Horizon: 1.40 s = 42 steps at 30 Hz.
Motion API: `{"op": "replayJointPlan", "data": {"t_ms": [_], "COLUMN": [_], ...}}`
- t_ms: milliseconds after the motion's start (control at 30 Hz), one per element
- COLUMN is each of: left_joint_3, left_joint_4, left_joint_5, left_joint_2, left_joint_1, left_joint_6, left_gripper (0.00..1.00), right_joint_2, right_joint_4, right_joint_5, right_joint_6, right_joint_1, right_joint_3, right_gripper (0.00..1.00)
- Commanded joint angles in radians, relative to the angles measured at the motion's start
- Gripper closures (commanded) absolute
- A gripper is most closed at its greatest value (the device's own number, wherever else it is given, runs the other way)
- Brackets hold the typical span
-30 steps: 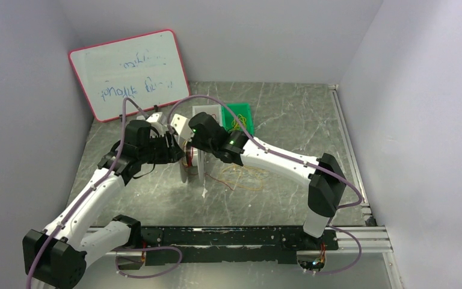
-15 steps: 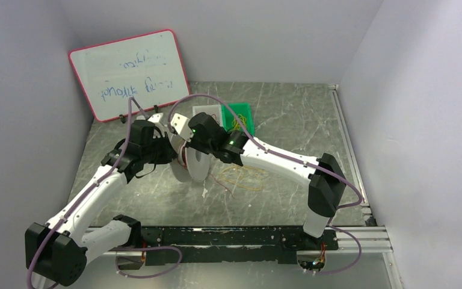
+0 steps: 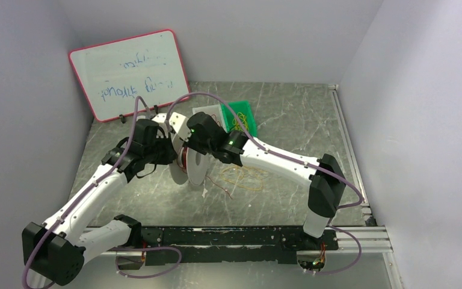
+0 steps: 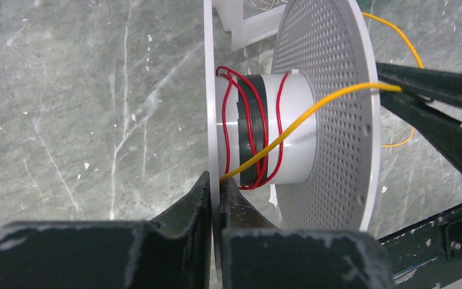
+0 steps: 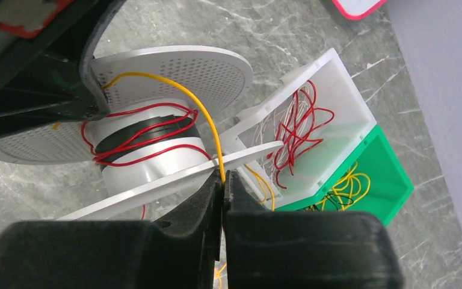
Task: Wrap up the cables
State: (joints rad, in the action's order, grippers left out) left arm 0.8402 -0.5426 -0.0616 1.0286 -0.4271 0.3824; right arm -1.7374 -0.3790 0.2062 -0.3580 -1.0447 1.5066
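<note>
A white spool [image 3: 195, 164] stands on edge between both arms. One red cable [image 4: 264, 138] is wound round its hub. My left gripper [image 4: 215, 180] is shut on one of the spool's thin perforated flanges [image 4: 207, 90]; the other faces it. A yellow cable [image 4: 304, 117] runs from the hub, by the left fingertips, across to my right gripper [image 5: 223, 177], which is shut on it just below the flange edge. From above, the left gripper [image 3: 173, 155] and right gripper [image 3: 183, 144] crowd the spool. More loose yellow and red cables [image 3: 243, 174] lie on the table to its right.
A white bin [image 5: 313, 129] with red cables and a green bin [image 5: 361, 180] with yellow cables stand behind the spool. A pink-framed whiteboard [image 3: 129, 72] leans on the back left wall. Walls close in left, back and right.
My left gripper has gone from open to shut on the spool's flange. The spool has turned and leaned left, and the right gripper has shifted slightly left with the yellow cable.
</note>
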Motion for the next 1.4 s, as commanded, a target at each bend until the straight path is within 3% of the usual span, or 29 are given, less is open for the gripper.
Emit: {"op": "replayJointPlan", "data": {"t_ms": [0,200,500,1000,1367], "left_joint_3": [0.069,0.094,0.156,0.305,0.340], "left_joint_4": [0.010,-0.045,-0.156,-0.367,-0.415], "left_joint_5": [-0.027,-0.075,-0.143,-0.275,-0.301], "left_joint_2": [-0.039,-0.069,-0.096,-0.052,-0.042], "left_joint_1": [-0.019,-0.025,-0.028,-0.029,-0.028], "left_joint_6": [-0.067,-0.111,-0.149,-0.207,-0.174], "left_gripper": [0.93,0.93,0.93,0.93,0.93], "right_joint_2": [0.005,0.072,0.217,0.487,0.619], "right_joint_4": [0.031,0.124,0.196,0.309,0.473], "right_joint_5": [0.024,0.136,0.162,-0.028,-0.209], "right_joint_6": [0.014,-0.011,0.023,0.295,0.500], "right_joint_1": [-0.006,0.013,0.078,0.219,0.256], "right_joint_3": [0.006,-0.081,-0.231,-0.583,-0.874], "right_gripper": [0.90,0.73,0.49,0.37,0.30]}}
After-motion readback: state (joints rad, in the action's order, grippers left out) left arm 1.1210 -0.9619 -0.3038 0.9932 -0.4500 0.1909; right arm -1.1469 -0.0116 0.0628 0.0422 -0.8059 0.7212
